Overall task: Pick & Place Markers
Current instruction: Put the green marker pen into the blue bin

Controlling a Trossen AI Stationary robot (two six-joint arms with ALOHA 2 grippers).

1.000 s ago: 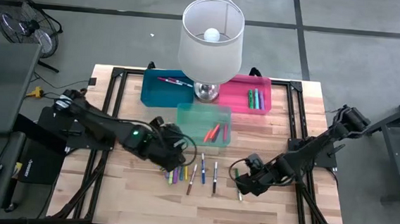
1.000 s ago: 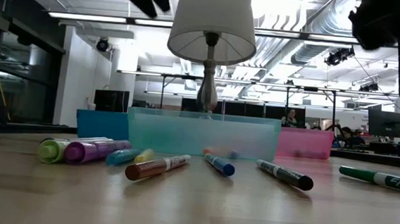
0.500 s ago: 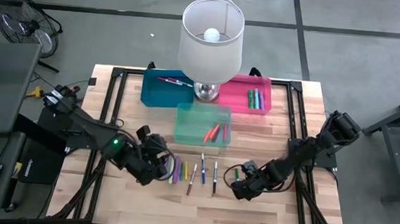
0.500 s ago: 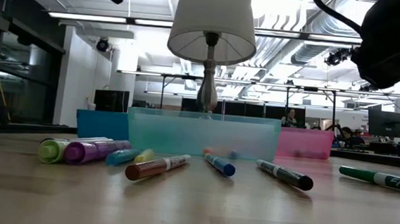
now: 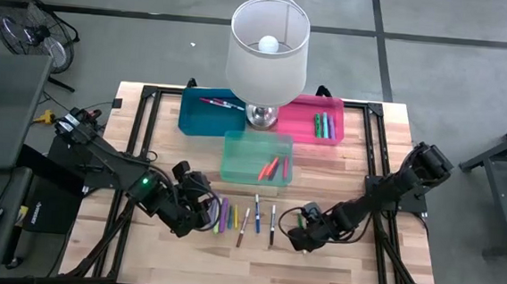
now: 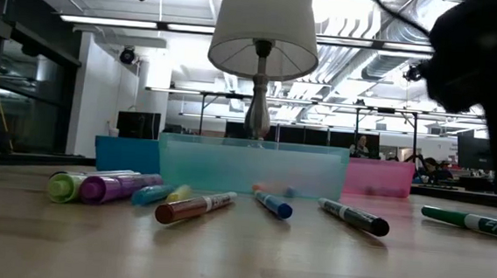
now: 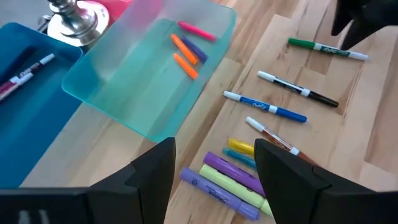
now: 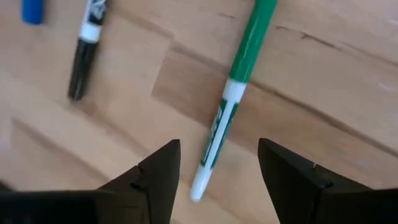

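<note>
Several loose markers lie flat in a row on the wooden table (image 5: 138, 250): purple (image 7: 214, 186), yellow-green, blue (image 7: 267, 107), brown, black (image 7: 298, 92). A green marker (image 8: 233, 93) lies apart to their right (image 5: 301, 220). My right gripper (image 8: 219, 144) hovers open just over the green marker, a finger on either side of its white end, touching nothing. My left gripper (image 7: 214, 143) is open above the row's left end (image 5: 204, 212). More markers lie inside the three bins.
A teal bin (image 5: 257, 157) sits behind the row, with a blue bin (image 5: 211, 110) and a pink bin (image 5: 313, 119) at the far edge. A lamp (image 5: 267, 49) stands between those two. Bare wood lies toward the near edge.
My left gripper has drawn back from beside the teal bin toward the near-left, stopping over the left end of the marker row. My right gripper has shifted a little to the left and come down toward the green marker. The markers have stayed put.
</note>
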